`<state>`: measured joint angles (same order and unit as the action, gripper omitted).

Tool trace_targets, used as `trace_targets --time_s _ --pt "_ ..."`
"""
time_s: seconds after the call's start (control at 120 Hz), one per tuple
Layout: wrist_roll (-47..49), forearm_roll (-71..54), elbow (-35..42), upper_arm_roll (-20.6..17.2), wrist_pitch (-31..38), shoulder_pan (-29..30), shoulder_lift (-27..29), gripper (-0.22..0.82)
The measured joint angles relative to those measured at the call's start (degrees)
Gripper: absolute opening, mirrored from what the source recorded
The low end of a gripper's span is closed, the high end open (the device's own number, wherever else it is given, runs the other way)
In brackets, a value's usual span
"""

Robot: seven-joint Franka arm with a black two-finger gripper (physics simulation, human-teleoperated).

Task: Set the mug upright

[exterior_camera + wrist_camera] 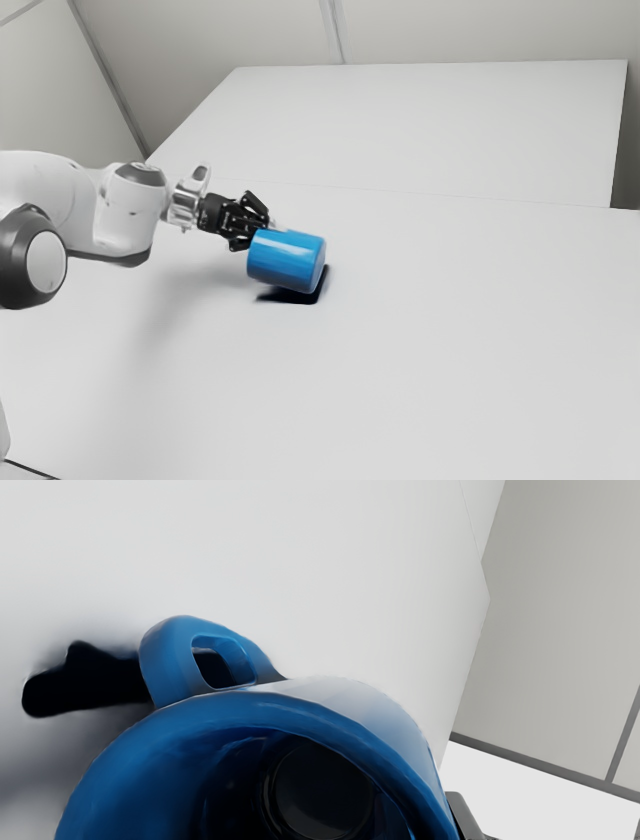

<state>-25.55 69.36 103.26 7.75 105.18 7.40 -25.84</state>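
While mug [287,262] sits tipped sideways, mouth facing our gripper [264,224], handle [167,655] out over table [450,330], we can't tell grip state.

A broad white table [450,380] spread out, a thin seam [400,194] parting its near stretch from the far one. Past the far edge rose a pale grey wall [480,30], divided by a narrow strip [332,30]. Toward the exterior view's left, a darker strip [107,80] slanted down to the table's edge, another pale panel [40,80] beside it.
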Motion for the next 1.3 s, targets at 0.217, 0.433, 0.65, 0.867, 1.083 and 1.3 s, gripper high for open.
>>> trace_targets --time_s 0.217,0.433,0.65,0.867,1.083,1.3 --pt "1.9 -3.2 -2.6 -1.4 2.1 -1.3 0.5 -0.16" --pt "6.4 -29.3 -1.9 -1.4 6.9 -8.0 9.3 -0.17" --pt "13.9 -59.6 6.1 -2.4 12.4 -12.1 16.9 -0.17" --pt "21.3 -75.7 13.5 -4.2 15.8 -13.2 21.7 -0.17" --pt "27.3 -80.0 15.6 -5.2 17.3 -13.1 21.7 -0.18" --pt "32.2 -80.6 16.0 -5.4 19.5 -13.2 19.2 -0.17"
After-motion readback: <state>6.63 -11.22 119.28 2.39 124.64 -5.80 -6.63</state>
